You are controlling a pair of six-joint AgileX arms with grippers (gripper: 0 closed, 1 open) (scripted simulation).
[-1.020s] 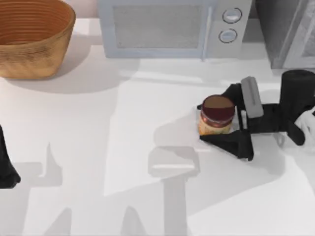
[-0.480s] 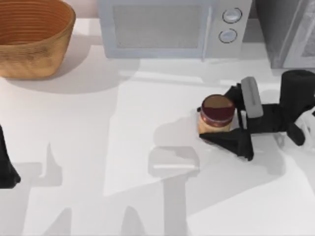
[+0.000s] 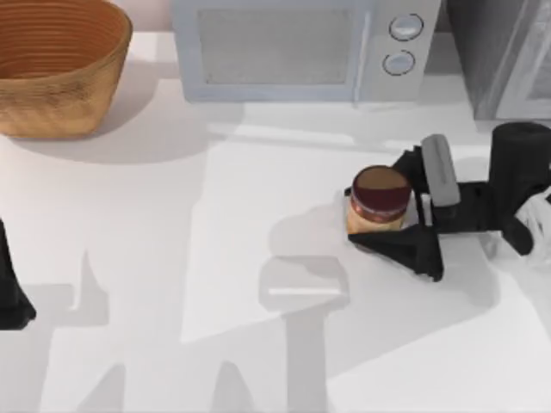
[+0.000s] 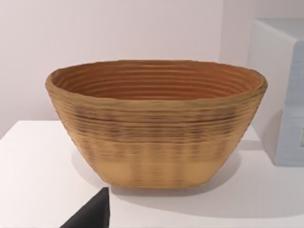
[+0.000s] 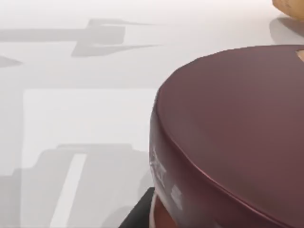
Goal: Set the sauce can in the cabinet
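The right gripper (image 3: 387, 211) sits low over the white table (image 3: 258, 258), at the table's right side, with its two black fingers (image 3: 405, 249) spread around the sauce can (image 3: 379, 202), a small short cylinder with a dark maroon-brown round top and an orange-yellow label. One finger lies against the near side of the can; the other reaches past its far side. Whether both fingers press on the can cannot be told, so the grip is not confirmed. The can stands upright on the table, between the fingers, directly ahead of the gripper body.

The right wrist view shows the maroon lid (image 5: 237, 128) from very close, with a dark finger edge (image 5: 137, 213) below it; the top view does not give this detail. The top view instead shows the surroundings: the light silver-blue microwave (image 3: 293, 47) with two round knobs stands beyond the gripper at the back of the table, and the large dark grey speckled cabinet (image 3: 499, 52) stands in the back right corner, well apart from the can.

The left arm (image 3: 10, 284) is parked at the table's left edge. The left wrist view shows the woven tan basket (image 4: 156, 123) standing on the table beside the microwave's side wall (image 4: 285, 90); in the top view this basket occupies the back left corner.
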